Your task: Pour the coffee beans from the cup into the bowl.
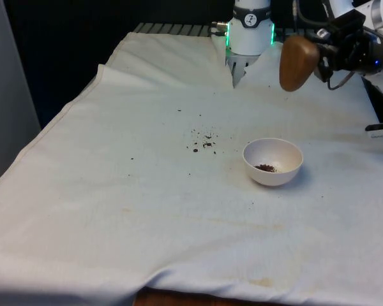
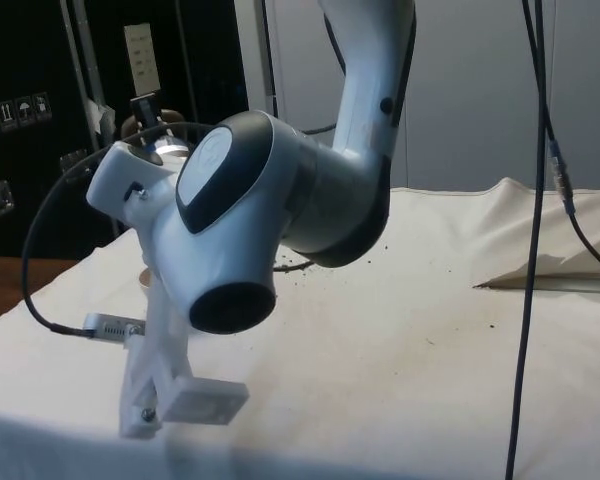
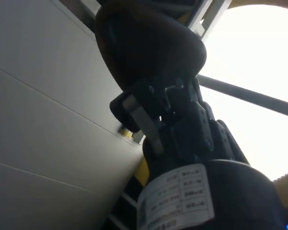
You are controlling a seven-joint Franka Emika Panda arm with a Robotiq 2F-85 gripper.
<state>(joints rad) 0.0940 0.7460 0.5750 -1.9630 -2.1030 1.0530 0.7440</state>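
I'm holding the brown rounded cup [image 1: 298, 62] clamped in my black two-finger gripper [image 1: 322, 54], up in the air at the front view's right, above the small white round bowl [image 1: 273, 161]. Dark coffee beans [image 1: 265, 168] are lying inside it; spilled beans [image 1: 204, 140] are dotting the white-clothed worktop [image 1: 115, 210] nearby.

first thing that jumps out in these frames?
The brown cup held up in the air by the gripper at the front view's upper right, above and behind the white bowl. The bowl holds only a few coffee beans, while a scatter of spilled beans lies on the white cloth to the bowl's left in the front view.
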